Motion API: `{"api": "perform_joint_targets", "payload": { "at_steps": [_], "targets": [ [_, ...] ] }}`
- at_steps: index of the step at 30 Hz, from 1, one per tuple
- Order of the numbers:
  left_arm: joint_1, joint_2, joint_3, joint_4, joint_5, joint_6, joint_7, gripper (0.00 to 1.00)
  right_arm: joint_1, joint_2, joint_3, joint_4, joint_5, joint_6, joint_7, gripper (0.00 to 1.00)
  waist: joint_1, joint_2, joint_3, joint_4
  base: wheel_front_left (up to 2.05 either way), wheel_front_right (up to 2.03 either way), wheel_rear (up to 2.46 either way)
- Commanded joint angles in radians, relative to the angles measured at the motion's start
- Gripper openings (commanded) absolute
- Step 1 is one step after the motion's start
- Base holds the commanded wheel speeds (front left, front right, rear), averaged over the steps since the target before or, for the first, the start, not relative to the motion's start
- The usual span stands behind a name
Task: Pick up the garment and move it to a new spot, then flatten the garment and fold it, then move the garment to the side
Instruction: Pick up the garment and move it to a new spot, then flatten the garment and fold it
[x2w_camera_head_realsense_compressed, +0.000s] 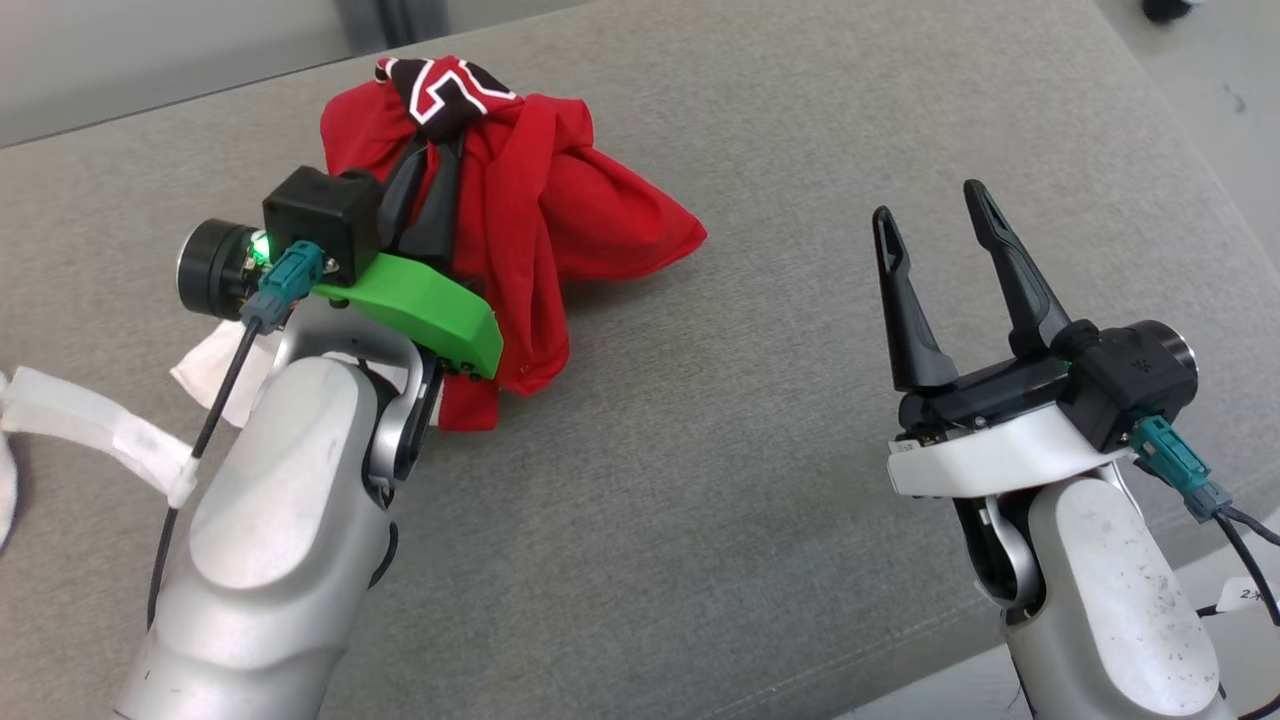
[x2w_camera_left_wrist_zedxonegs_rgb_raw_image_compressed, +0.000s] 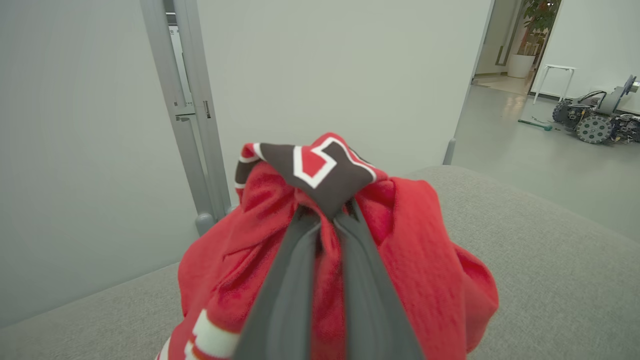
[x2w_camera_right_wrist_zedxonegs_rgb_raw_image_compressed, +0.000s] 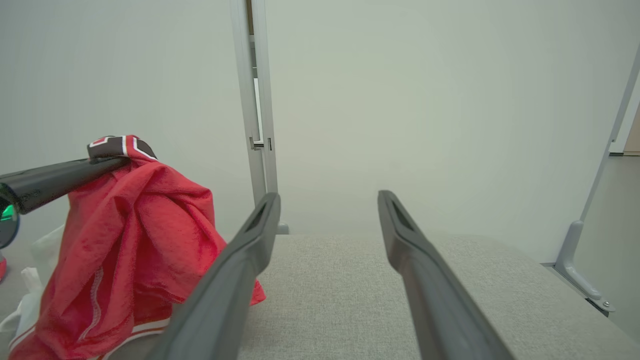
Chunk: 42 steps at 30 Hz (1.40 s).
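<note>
Status: L arm's left end effector (x2w_camera_head_realsense_compressed: 430, 160) is clamped on the bunched top of the crumpled red fabric garment (x2w_camera_head_realsense_compressed: 560, 210), right at its black patch w/ white trim. Fingers are pinched together w/ cloth between them, clear in left wrist view (x2w_camera_left_wrist_zedxonegs_rgb_raw_image_compressed: 327, 212). Garment (x2w_camera_right_wrist_zedxonegs_rgb_raw_image_compressed: 135, 235) hangs from that pinch, lower folds resting on the grey upholstered surface (x2w_camera_head_realsense_compressed: 760, 430), left of centre. Right end effector (x2w_camera_head_realsense_compressed: 930, 205) sits well apart to the right, above the surface, fingers spread wide, holding nothing, tips pointing away from the robot. White cloth strip (x2w_camera_head_realsense_compressed: 90, 425) lies near the L forearm.
</note>
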Motion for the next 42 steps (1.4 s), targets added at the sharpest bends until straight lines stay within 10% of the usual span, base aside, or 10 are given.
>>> {"api": "perform_joint_targets", "payload": {
  "at_steps": [1,2,4,14,27,42],
  "targets": [
    [-0.025,-0.005,0.006,0.032,0.007,0.007,-0.009,0.0,-0.01,0.001,0.003,-0.006,0.007,0.0,-0.003,1.0,0.0001,0.0,0.067,-0.097,0.0,0.0,0.0],
    [-0.034,-0.008,0.002,0.063,0.007,0.004,-0.011,0.0,-0.01,0.001,0.005,-0.006,0.009,0.0,-0.003,1.0,0.0001,0.0,0.068,-0.101,0.0,0.0,0.0],
    [-0.049,-0.016,-0.003,0.12,0.005,-0.001,-0.016,1.0,-0.007,0.001,0.008,-0.005,0.013,0.0,-0.003,1.0,0.0001,0.0,0.068,-0.103,0.0,0.0,0.0],
    [-0.033,-0.039,-0.003,0.242,-0.025,-0.033,-0.134,1.0,0.012,0.0,0.015,0.018,-0.019,0.0,-0.003,1.0,0.0001,0.0,0.011,0.019,0.0,0.0,0.0],
    [0.231,0.028,0.06,0.027,-0.02,-0.021,-0.19,1.0,0.086,-0.001,0.011,0.078,-0.081,0.0,-0.003,1.0,0.0001,0.0,-0.111,0.241,0.0,0.0,0.0],
    [0.553,-0.074,0.267,-0.185,0.038,-0.047,-0.189,1.0,0.171,-0.001,0.004,0.102,-0.072,0.0,-0.003,1.0,0.0001,0.0,-0.159,0.272,0.0,0.0,0.0]
  ]
}}
